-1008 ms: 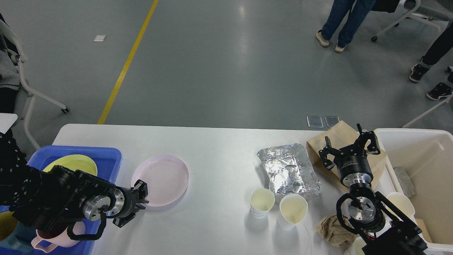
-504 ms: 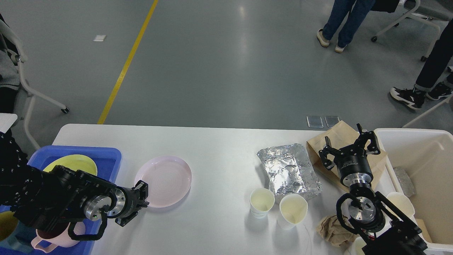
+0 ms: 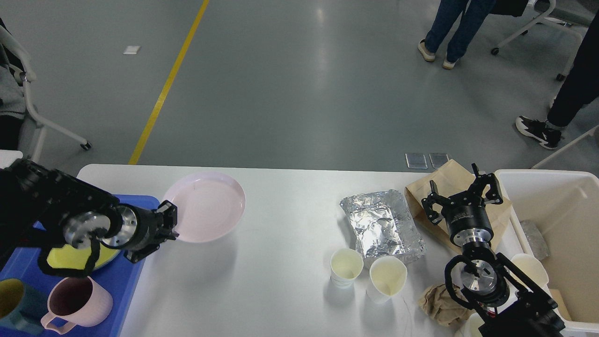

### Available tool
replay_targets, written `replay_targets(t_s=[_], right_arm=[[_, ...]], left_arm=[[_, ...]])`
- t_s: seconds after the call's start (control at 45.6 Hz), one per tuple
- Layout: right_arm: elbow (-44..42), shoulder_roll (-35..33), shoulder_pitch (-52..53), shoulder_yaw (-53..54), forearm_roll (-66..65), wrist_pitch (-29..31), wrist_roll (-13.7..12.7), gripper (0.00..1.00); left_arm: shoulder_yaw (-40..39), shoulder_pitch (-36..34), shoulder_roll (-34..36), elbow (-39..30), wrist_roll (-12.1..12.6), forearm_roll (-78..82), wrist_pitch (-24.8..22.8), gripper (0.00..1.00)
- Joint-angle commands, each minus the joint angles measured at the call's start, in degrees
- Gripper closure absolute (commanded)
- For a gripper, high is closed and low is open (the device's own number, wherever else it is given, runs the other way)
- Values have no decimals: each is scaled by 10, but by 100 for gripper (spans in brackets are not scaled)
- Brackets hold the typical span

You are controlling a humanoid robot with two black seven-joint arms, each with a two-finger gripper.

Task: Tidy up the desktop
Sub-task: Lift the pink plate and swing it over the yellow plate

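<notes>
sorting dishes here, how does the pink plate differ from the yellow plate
The pink plate is gripped at its near-left rim by the left pincer and appears lifted above the desktop; the yellow plate lies in the blue tray. The pink plate shows whole; the yellow plate is mostly hidden behind the left arm. Both are round, shallow and empty as far as visible.

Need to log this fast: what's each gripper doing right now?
Left gripper: shut on the pink plate, lifted off the desktop.
Right gripper: open, empty, over the paper bag.
</notes>
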Motion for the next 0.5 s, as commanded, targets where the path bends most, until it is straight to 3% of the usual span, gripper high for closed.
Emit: replay_targets(t_s=[0.0,0.219,0.307,0.482], right_arm=[[0,0,0,-1,0,0,0,0],[0,0,0,0,0,0,0,0],[0,0,0,0,0,0,-1,0],[0,0,0,0,0,0,-1,0]], left_arm=[[80,-151,-9,-65,1,11,-83,100],[171,-338,-70,-94,0,47,-291,100],[185,-353,-81,-91,-6,49,-319,100],[194,-347,-59,-78,-8,102,-325,100]])
